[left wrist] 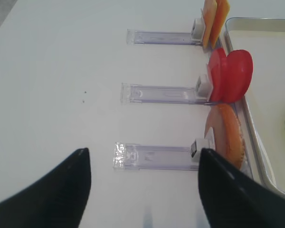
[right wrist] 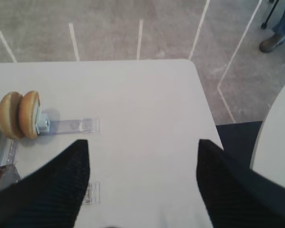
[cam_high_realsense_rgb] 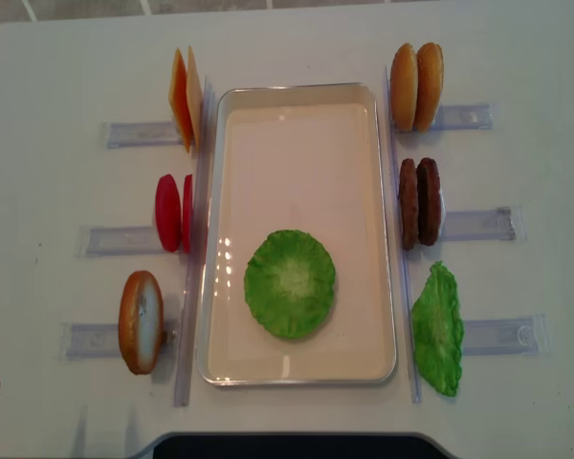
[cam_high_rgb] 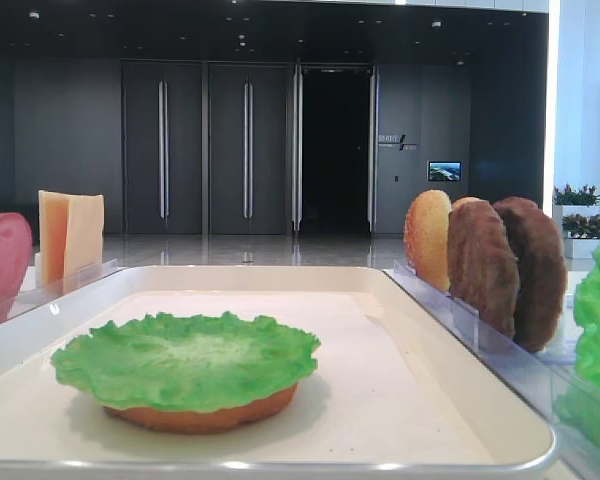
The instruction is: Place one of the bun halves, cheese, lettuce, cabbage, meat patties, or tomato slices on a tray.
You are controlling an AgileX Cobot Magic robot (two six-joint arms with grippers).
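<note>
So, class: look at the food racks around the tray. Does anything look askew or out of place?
Nothing looks spilled or damaged. The one oddity: the spare lettuce leaf right of the tray slumps at a slant, while the meat patties stand upright.

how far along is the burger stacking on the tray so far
Done: a bun half lies on the tray with a lettuce leaf on top. In hand: nothing; the left gripper and right gripper are both open and empty over the table. Left: cheese, tomato slices, patties and the other buns stand in their holders.
</note>
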